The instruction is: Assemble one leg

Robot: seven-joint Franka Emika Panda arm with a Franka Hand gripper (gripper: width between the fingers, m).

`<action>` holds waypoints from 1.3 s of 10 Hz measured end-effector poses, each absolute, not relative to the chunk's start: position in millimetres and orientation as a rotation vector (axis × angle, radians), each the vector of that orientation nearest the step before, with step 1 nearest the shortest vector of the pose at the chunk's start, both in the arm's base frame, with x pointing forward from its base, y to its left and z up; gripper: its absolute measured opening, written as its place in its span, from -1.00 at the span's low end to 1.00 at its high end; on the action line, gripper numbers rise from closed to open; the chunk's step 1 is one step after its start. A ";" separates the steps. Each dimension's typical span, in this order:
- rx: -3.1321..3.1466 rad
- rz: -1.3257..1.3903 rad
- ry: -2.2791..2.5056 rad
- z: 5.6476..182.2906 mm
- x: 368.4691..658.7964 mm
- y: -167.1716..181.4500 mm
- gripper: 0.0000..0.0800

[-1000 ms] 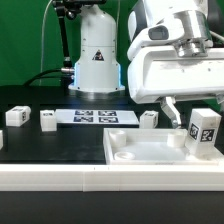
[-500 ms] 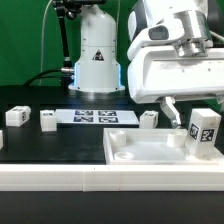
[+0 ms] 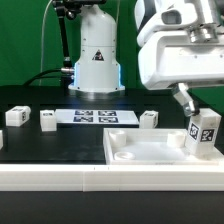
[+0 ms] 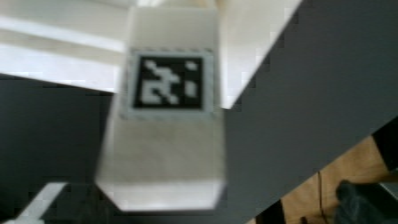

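One leg (image 3: 203,133), a stubby white block with a black-and-white tag, stands in the corner of the white tabletop (image 3: 140,152) at the exterior view's right. My gripper (image 3: 200,116) hangs over it. One finger (image 3: 185,101) slants down to the leg's upper edge and the other is hidden. In the wrist view the leg (image 4: 169,110) fills the middle between my dark, blurred fingers (image 4: 32,207), with a gap beside it. The jaws look open around the leg.
Four other white blocks lie on the black table. The marker board (image 3: 95,116) lies in front of the arm's white base (image 3: 95,55). The table's white front edge runs below.
My gripper has moved toward the exterior view's right and now sits over the leg in the tabletop's corner. The leg has stayed in place.
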State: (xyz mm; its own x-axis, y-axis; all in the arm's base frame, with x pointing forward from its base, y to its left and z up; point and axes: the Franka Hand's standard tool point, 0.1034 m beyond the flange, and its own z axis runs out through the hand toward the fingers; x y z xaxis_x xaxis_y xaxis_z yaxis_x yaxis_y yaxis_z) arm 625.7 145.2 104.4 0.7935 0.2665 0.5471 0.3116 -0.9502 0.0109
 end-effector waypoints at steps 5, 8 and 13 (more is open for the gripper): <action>-2.977 -0.468 -0.485 101.1 630.5 142.8 0.62; -3.004 -0.186 -0.476 97.1 619.0 135.9 0.62; -3.013 -0.211 -0.433 93.4 620.6 125.4 0.62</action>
State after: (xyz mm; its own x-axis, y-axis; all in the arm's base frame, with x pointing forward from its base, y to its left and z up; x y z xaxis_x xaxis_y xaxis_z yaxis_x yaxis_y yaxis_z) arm 620.6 125.4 93.4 0.9502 0.2735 0.1493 0.2860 -0.9557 -0.0698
